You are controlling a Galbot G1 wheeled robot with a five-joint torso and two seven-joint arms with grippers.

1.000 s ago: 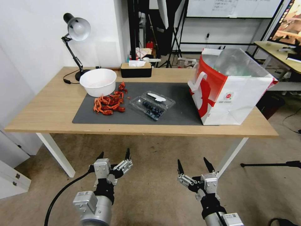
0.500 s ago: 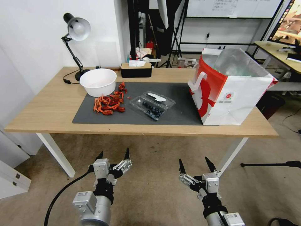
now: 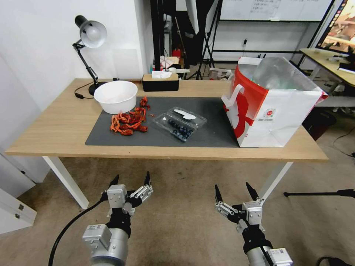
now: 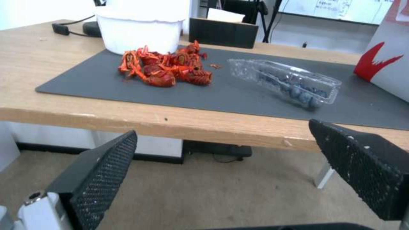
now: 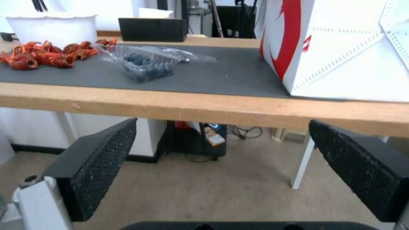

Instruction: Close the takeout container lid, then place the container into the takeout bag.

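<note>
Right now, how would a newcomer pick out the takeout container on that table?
Start at the dark grey mat on the wooden table. Between the red crayfish pile and the takeout bag lies the takeout container. It alone is clear plastic, with dark blueberries inside and a white oval label.

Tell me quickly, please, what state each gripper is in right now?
Left gripper: open, holding nothing, low in front of the table.
Right gripper: open, holding nothing, also in front of the table edge.
</note>
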